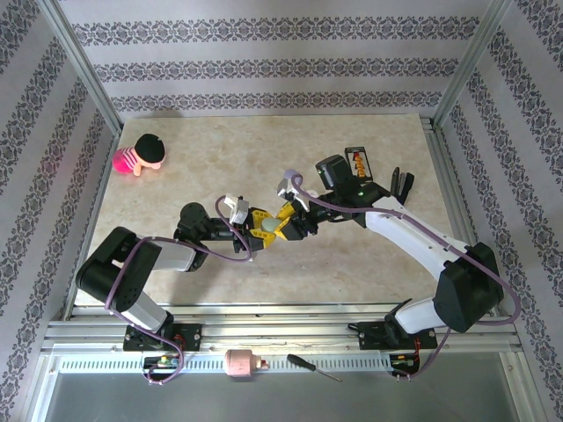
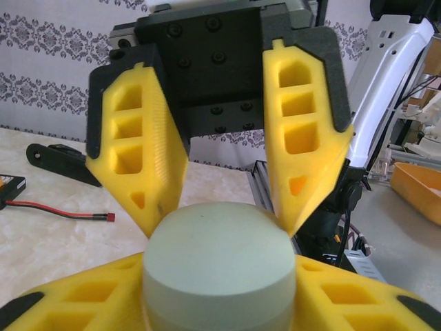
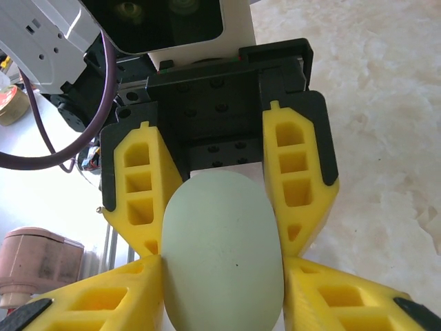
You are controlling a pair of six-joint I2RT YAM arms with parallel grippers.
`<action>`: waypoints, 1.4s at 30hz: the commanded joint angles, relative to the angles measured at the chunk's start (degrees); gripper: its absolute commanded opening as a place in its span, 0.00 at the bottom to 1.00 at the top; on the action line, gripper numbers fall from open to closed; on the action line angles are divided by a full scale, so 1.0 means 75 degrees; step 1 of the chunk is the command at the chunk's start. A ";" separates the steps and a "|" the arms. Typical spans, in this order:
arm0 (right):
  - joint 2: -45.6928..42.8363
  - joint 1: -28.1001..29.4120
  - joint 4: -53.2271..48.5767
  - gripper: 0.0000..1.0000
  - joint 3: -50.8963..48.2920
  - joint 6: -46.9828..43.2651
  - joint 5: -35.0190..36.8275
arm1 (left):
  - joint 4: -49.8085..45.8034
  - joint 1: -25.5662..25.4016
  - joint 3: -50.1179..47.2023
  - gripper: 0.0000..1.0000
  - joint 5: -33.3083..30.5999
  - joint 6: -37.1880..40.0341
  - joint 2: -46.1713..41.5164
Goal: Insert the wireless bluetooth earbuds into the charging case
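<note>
Case [image 2: 219, 265] looks hard, light, kinda slick; left end effector [image 1: 257, 226] and right end effector [image 1: 284, 225] both pinch its rounded sides.

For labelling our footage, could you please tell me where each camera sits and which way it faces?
Top external: above and behind the robot, looking down on the table; left arm, right arm, and left claw and right claw both on the pale green case.
Left wrist: on the left arm, facing the right claw across the case; own fingers at the bottom.
Right wrist: on the right arm, facing the left claw; own fingers at the bottom.
Shared: all views show the case.
</note>
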 commanded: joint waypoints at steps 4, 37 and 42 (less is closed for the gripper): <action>0.0011 0.0092 0.0032 0.44 0.0185 -0.0219 -0.0066 | 0.0435 -0.0107 0.0147 0.40 0.0236 -0.0117 0.0104; -0.0691 -0.0455 0.1944 0.69 -0.0581 0.1115 0.1398 | 0.0411 -0.0102 0.0196 0.21 0.0412 0.0014 -0.0202; -0.0599 -0.0424 0.1514 0.63 -0.0523 0.0765 0.1303 | 0.0400 -0.0101 0.0188 0.21 0.0368 0.0030 -0.0303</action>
